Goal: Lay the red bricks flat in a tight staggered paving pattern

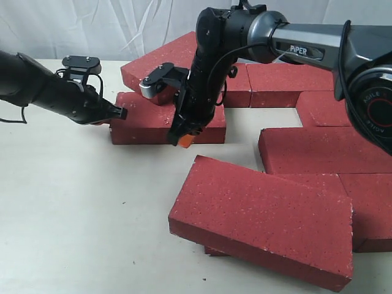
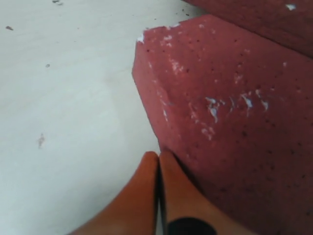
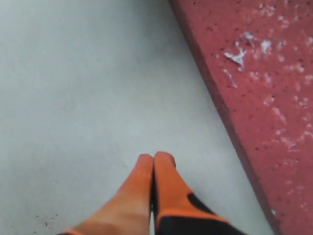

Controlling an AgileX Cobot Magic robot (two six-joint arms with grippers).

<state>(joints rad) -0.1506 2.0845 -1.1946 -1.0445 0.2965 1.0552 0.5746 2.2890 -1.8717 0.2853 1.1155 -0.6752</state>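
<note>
Several dark-red bricks lie on the table. One flat brick (image 1: 153,125) sits left of centre. My left gripper (image 1: 121,113) is shut and empty, its orange fingertips (image 2: 159,155) pressed against that brick's left end (image 2: 230,112) near the corner. My right gripper (image 1: 182,139) reaches across the middle and points down at the same brick's front side. It is shut and empty (image 3: 155,157) just above the table, with the brick's edge (image 3: 264,98) close beside it. Nearest the camera, a large brick (image 1: 263,223) rests tilted on another brick.
More bricks lie at the back (image 1: 165,58) (image 1: 278,82) and on the right (image 1: 324,150) (image 1: 370,208), close together. The white table (image 1: 79,214) shows bare at the left and front left. A white curtain hangs behind.
</note>
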